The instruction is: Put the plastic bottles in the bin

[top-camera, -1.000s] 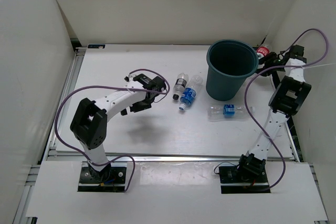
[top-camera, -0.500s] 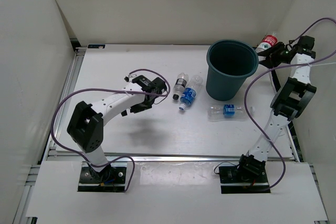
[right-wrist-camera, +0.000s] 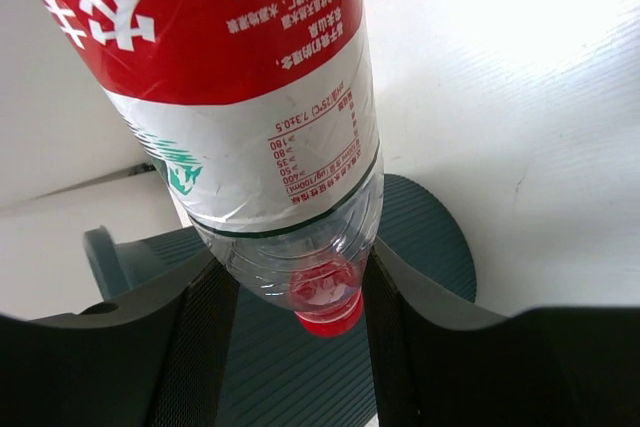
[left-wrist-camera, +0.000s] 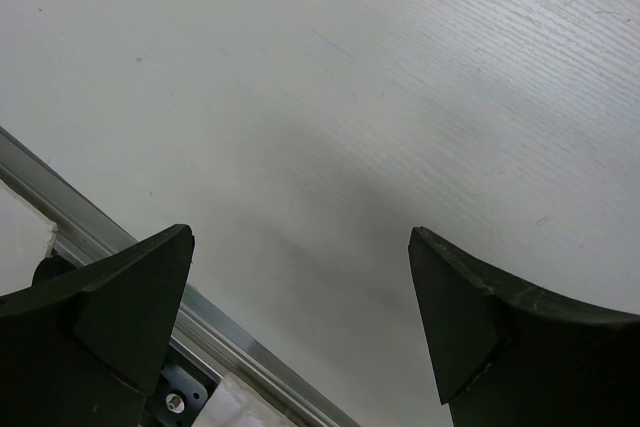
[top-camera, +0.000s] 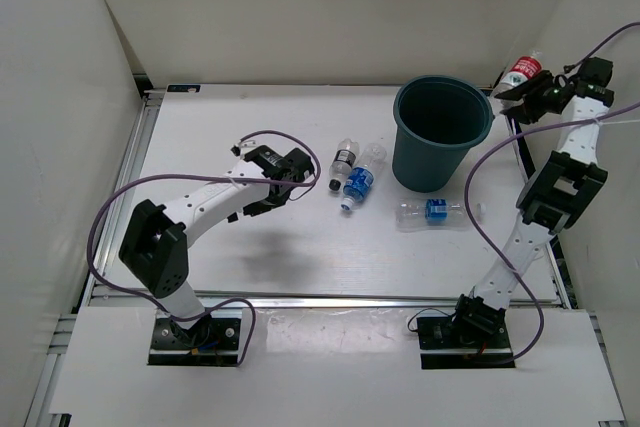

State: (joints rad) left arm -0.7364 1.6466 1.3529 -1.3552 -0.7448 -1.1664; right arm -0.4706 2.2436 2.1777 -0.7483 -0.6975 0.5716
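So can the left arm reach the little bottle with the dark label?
Probably yes. The left gripper is open and hangs just beside the dark-label bottle, with only bare table between them. The blue-label bottle lying close beside it might crowd the grip.

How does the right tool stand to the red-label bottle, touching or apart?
Touching. The right wrist view shows the right tool closed on the red-label bottle, its fingers pressed against the clear body on both sides, no gap.

Wide overhead, close wrist views
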